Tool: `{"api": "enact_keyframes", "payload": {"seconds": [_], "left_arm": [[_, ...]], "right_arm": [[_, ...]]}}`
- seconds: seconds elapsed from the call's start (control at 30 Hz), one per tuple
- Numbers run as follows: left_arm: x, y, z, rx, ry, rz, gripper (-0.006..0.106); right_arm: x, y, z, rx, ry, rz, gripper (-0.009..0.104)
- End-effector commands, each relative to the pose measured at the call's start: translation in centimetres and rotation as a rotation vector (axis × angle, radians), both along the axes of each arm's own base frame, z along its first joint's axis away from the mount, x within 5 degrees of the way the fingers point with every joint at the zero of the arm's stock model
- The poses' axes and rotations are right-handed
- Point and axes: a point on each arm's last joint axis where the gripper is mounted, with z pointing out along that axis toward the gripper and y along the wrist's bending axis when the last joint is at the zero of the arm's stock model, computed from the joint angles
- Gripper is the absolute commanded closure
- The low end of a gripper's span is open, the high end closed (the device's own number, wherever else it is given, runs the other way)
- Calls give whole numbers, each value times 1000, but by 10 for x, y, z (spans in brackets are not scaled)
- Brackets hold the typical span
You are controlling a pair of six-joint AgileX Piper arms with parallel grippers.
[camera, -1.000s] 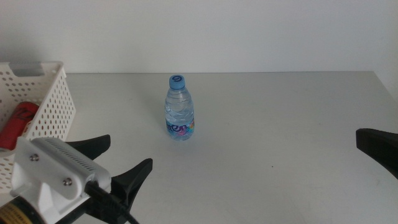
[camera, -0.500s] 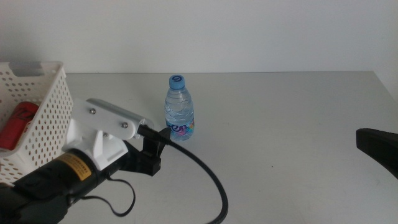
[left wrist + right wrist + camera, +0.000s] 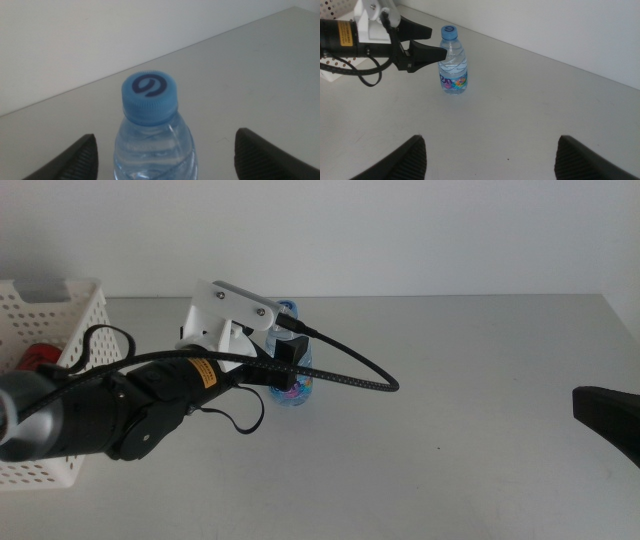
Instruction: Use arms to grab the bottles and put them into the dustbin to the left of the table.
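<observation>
The clear water bottle (image 3: 301,387) with a blue cap stands upright on the table (image 3: 460,370), left of the middle. It also shows in the left wrist view (image 3: 150,100) and the right wrist view (image 3: 453,65). My left gripper (image 3: 165,136) is open, with one jaw on each side of the bottle below the cap and neither touching it. In the right wrist view the left gripper (image 3: 438,42) reaches in from the basket side. My right gripper (image 3: 491,138) is open and empty, waiting at the right edge of the middle view (image 3: 606,416). The yellow tea bottle is out of view.
The white perforated basket (image 3: 70,315) stands at the table's left edge, and a red can (image 3: 36,360) lies inside it. The left arm's white housing (image 3: 232,304) and its black cable (image 3: 350,380) loop over the table beside the bottle.
The left arm has swung from the front left forward and right to the bottle, so its open jaws now straddle it. The bottle and the right gripper have not moved.
</observation>
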Motion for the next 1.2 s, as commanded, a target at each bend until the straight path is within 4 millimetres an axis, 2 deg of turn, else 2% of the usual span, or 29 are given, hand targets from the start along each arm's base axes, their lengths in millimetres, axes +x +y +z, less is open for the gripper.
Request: {"api": "enact_keyframes", "payload": {"seconds": [0.0, 0.2, 0.4, 0.5, 0.6, 0.77, 0.83, 0.93, 1.07, 1.17], "left_arm": [[16, -6, 22, -90, -119, -18, 7], [48, -16, 0, -81, -89, -9, 7], [68, -25, -27, -91, -63, -11, 8], [72, -26, -35, -128, -69, -1, 19], [71, -27, -37, -121, -68, -12, 39], [67, -26, -20, -74, -77, -36, 70], [63, -23, -5, -49, -62, -18, 81], [57, -18, 16, -27, -52, 4, 88], [50, -11, 54, -31, -28, 53, 90], [52, 9, 80, 28, 65, 157, 90]], "right_arm": [[1, 0, 15, 29, -94, 6, 30], [1, 0, 15, 29, -94, 6, 30], [1, 0, 15, 29, -94, 6, 30], [1, 0, 15, 29, -94, 6, 30], [1, 0, 15, 29, -94, 6, 30], [1, 0, 15, 29, -94, 6, 30], [1, 0, 15, 29, -94, 6, 30], [1, 0, 15, 29, -94, 6, 30], [1, 0, 15, 29, -94, 6, 30], [1, 0, 15, 29, -94, 6, 30]]}}
